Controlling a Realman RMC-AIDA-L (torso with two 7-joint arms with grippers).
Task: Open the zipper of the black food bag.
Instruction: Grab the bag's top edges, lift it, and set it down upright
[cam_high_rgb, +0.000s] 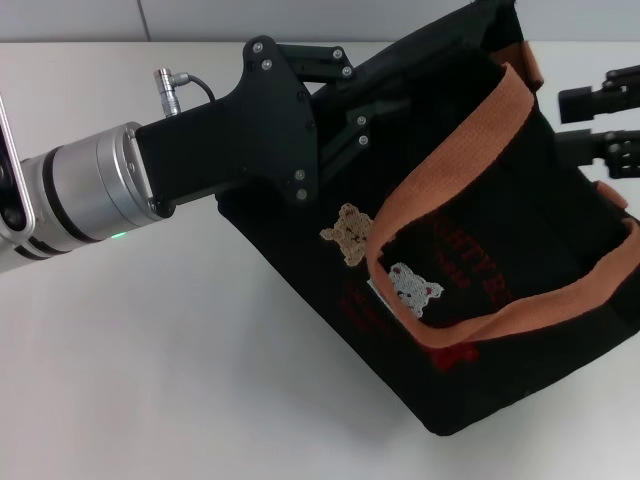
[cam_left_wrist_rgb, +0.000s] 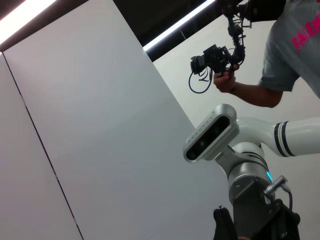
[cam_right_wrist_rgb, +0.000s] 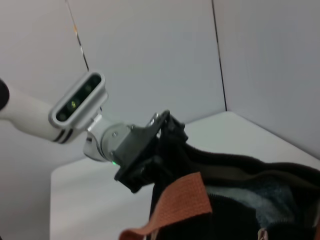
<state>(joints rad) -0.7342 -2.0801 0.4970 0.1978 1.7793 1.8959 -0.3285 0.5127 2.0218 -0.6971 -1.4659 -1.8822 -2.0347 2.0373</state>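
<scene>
Though the track itself is mostly hidden, here is how things lie, largest first.

Counter (cam_high_rgb: 150, 360): white and wide; it carries the bag, which sits toward the robot's right.

Bag: the black food bag (cam_high_rgb: 520, 250) is tipped, its top corner pulled up and back toward the left arm, with the lower corner resting on the counter. One orange-brown handle loops over its face, beside two small bears and red lettering.

Left pincer (cam_high_rgb: 375, 105): reaching in from the left, its fingers pressed into the bag's upper edge. It looks clamped on the fabric there, though whether it holds cloth or the pull I cannot tell.

Right pincer (cam_high_rgb: 600, 120): at the far right edge by the bag's other end, close to the fabric. It is partly open.

Zipper: the zipper (cam_right_wrist_rgb: 235, 167) runs along the top edge. In the right wrist view the top edge seems to gape, with a paler lining showing inside. The metal pull cannot be made out.

Progress: by my judgement the opening is partly done. What remains is running the pull to the end, but how much track is left stays hidden.
</scene>
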